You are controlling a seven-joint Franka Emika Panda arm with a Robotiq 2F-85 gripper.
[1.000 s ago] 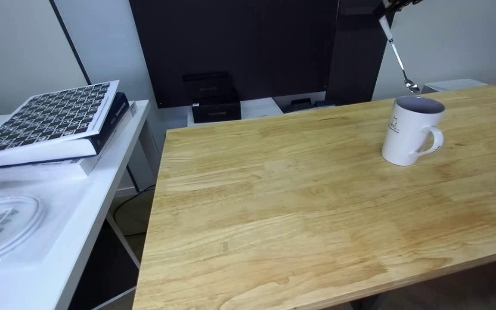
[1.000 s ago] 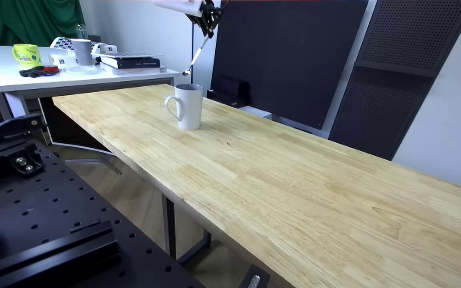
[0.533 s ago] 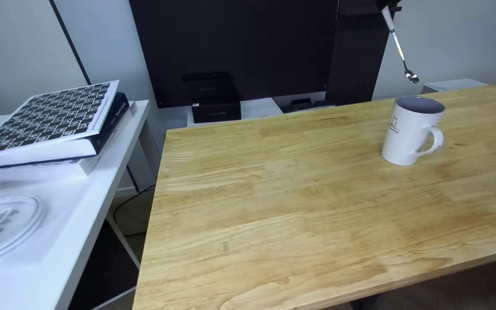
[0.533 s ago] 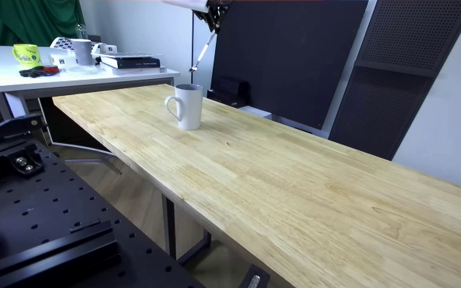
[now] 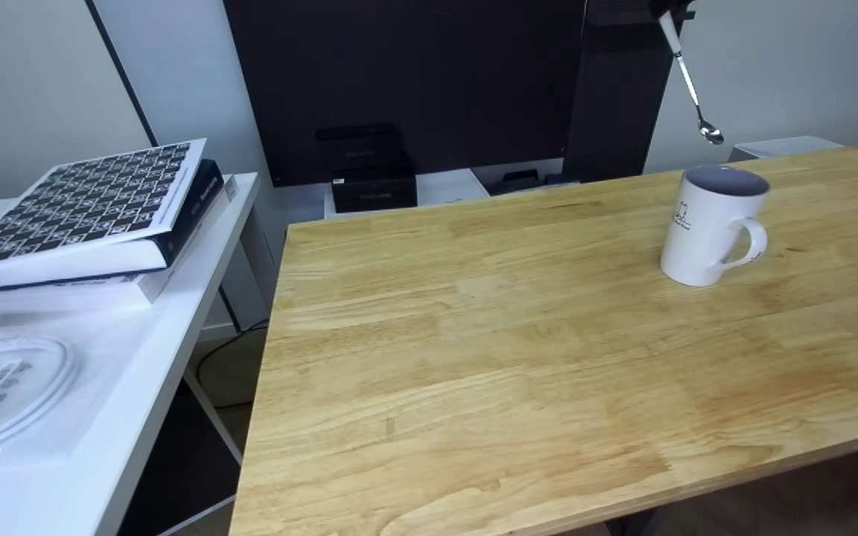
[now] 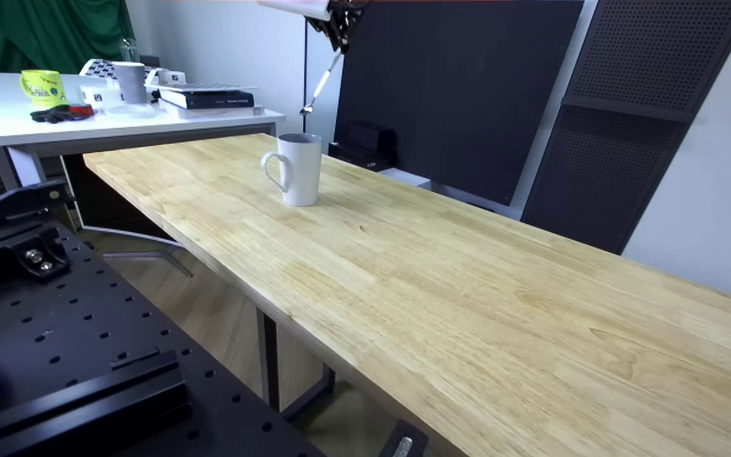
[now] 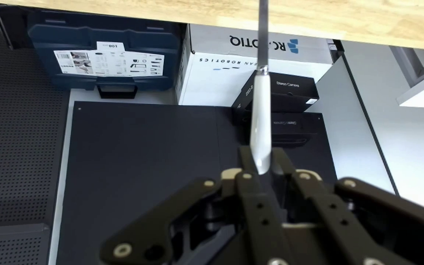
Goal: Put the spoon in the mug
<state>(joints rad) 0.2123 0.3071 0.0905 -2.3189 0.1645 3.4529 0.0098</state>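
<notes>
Aloft, the gripper (image 7: pixel 264 162) pinches the teaspoon (image 7: pixel 262 88) by the end of its white handle, bowl lowermost, above the coffee mug (image 5: pixel 708 223).
From the gripper the teaspoon runs down toward the mug, its long axis slanting to the mug's loop-handle side: glossy white grip, metal collar, slim straight stem, then a shiny oval bowl. In both exterior views the bowl is near the mug's mouth, higher than the rim and apart from it; I cannot tell whether it is squarely centred, so lowering it may call for a sideways correction and perhaps a steeper tilt. The mug is a smooth white cylinder, grey-violet inside, standing upright on a pale, wood-grained tabletop (image 5: pixel 474 357).
</notes>
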